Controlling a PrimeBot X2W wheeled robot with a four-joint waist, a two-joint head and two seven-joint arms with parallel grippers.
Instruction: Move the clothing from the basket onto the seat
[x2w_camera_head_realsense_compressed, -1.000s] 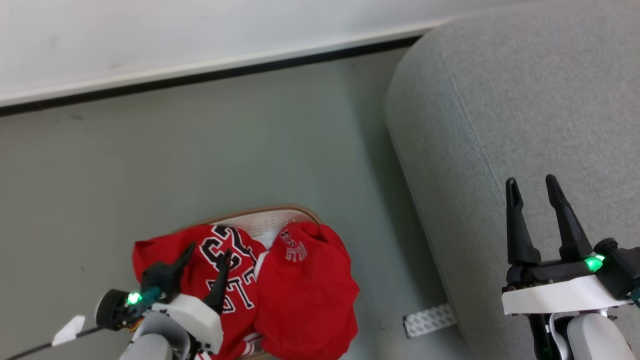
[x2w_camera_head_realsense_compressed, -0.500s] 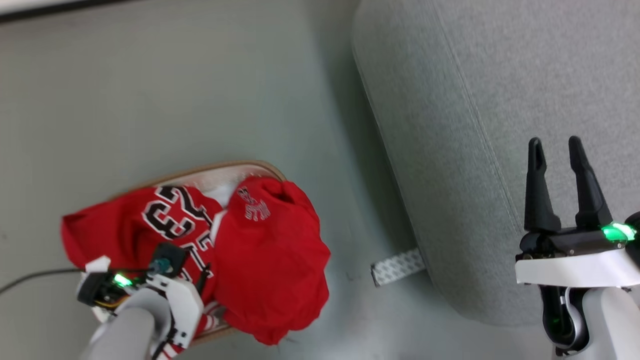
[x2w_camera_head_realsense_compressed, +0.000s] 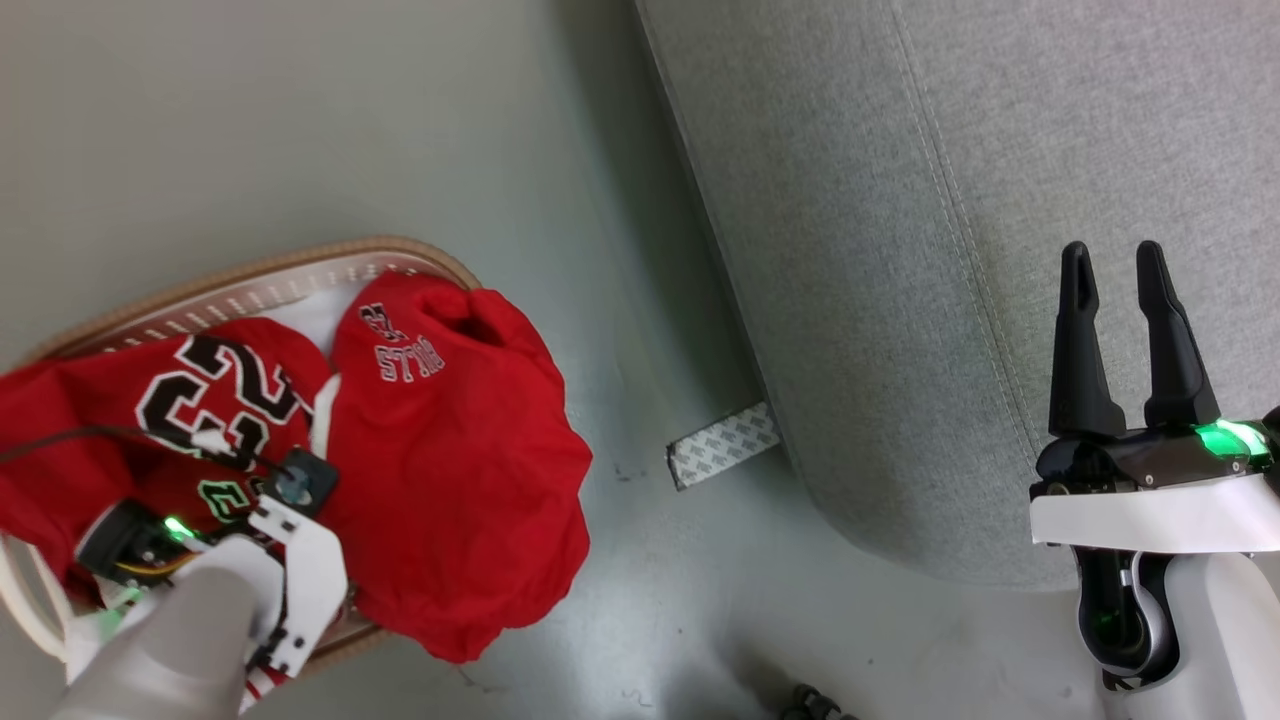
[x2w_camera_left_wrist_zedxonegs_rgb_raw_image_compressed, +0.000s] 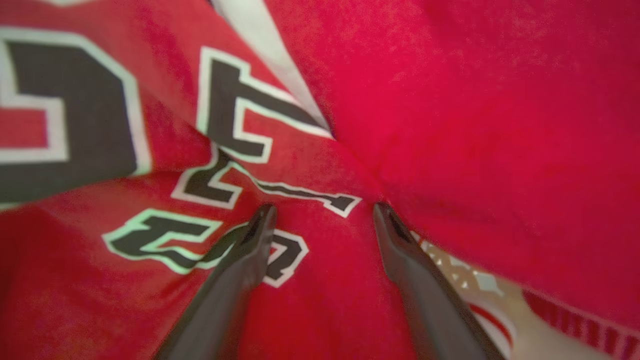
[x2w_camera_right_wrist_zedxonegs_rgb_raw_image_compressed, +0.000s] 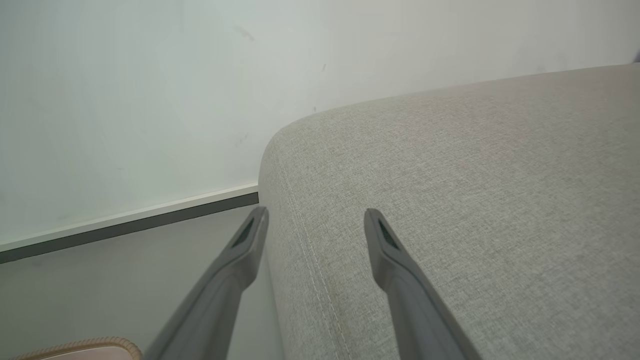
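The clothing fills the basket (x2w_camera_head_realsense_compressed: 300, 262) at the lower left. The red jersey (x2w_camera_head_realsense_compressed: 90, 400) with its black-and-white "23" lies on the left. The red shorts (x2w_camera_head_realsense_compressed: 450, 450) with small white lettering hang over the right rim. My left gripper (x2w_camera_left_wrist_zedxonegs_rgb_raw_image_compressed: 324, 212) points down into the pile. It is open, with both fingertips at the jersey (x2w_camera_left_wrist_zedxonegs_rgb_raw_image_compressed: 300, 310) beside the fold of the shorts (x2w_camera_left_wrist_zedxonegs_rgb_raw_image_compressed: 475, 125). The left wrist (x2w_camera_head_realsense_compressed: 290, 560) covers part of the jersey. My right gripper (x2w_camera_head_realsense_compressed: 1112, 255) stands open and empty above the grey seat (x2w_camera_head_realsense_compressed: 880, 200), near its edge (x2w_camera_right_wrist_zedxonegs_rgb_raw_image_compressed: 315, 215).
A white patterned strip (x2w_camera_head_realsense_compressed: 722, 445) lies on the grey floor at the seat's foot. A black cable (x2w_camera_head_realsense_compressed: 60, 438) crosses the jersey. A pale wall with a dark baseboard (x2w_camera_right_wrist_zedxonegs_rgb_raw_image_compressed: 130, 225) stands behind the seat (x2w_camera_right_wrist_zedxonegs_rgb_raw_image_compressed: 475, 200). Something small and dark (x2w_camera_head_realsense_compressed: 815, 702) sits at the bottom edge.
The head camera has tilted down and the wall has left the picture. My left gripper has turned downward and lowered onto the jersey. The right gripper stays open over the seat.
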